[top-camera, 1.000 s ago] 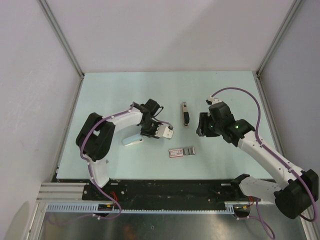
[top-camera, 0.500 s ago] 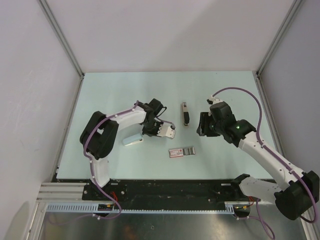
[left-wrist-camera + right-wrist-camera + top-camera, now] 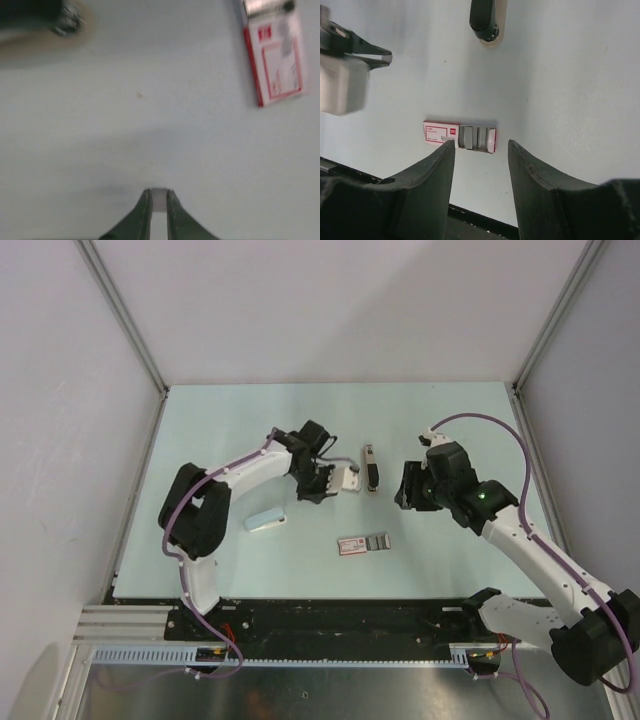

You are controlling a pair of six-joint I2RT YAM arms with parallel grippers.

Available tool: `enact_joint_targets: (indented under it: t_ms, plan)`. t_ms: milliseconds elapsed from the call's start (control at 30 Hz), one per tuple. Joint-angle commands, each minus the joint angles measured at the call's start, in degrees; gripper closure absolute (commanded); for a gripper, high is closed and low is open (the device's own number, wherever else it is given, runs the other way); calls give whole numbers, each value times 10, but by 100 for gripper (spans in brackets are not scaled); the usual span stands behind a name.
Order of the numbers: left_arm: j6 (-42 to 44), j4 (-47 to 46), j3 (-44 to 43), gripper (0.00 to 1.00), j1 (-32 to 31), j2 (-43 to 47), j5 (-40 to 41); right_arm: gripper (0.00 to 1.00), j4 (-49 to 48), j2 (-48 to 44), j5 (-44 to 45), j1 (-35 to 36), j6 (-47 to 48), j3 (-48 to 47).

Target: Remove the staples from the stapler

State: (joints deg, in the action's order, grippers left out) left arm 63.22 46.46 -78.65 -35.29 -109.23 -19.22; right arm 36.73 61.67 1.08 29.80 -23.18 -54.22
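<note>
The slim black-and-grey stapler (image 3: 371, 468) lies flat at mid-table; its dark end shows in the right wrist view (image 3: 483, 17) and as a blur in the left wrist view (image 3: 40, 20). My left gripper (image 3: 347, 478) is just left of the stapler, apart from it. Its fingers are together in the left wrist view (image 3: 159, 196), with only a thin pale strip between the tips. It also shows in the right wrist view (image 3: 387, 58). My right gripper (image 3: 408, 490) hovers right of the stapler; in the right wrist view (image 3: 480, 150) it is open and empty.
A pink-and-grey staple box (image 3: 364, 543) lies open in front of the stapler, also seen in the right wrist view (image 3: 460, 136) and the left wrist view (image 3: 275, 55). A pale blue-white wedge (image 3: 264, 522) lies at the left. Walls and metal rails enclose the table.
My left gripper has swung away from the pale wedge, up and to the right, to beside the stapler. The right arm has barely moved.
</note>
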Motion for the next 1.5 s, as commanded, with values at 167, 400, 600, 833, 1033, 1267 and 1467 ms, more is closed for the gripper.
enact_joint_targets:
  t_ms: [167,400,600,833,1033,1267,1467]
  plan:
    - [-277,-2,-218,92,28,92,-371,45,-98,-97,-122,-34,18,0]
    - [-475,-9,-379,90,44,44,-589,31,-226,-162,-276,-54,-2,-1]
    - [-637,-32,-508,89,26,5,-615,29,-343,-173,-313,-59,-61,-1]
    - [-915,-277,-482,90,16,35,-482,30,-395,-161,-320,-62,-78,-30]
    - [-1118,-514,-341,90,15,71,-500,29,-401,-160,-329,-68,-85,-42]
    - [-1222,-713,-181,87,18,130,-478,31,-429,-152,-324,-74,-112,-43]
    - [-1228,-733,-149,87,15,138,-477,34,-439,-133,-316,-77,-128,-43]
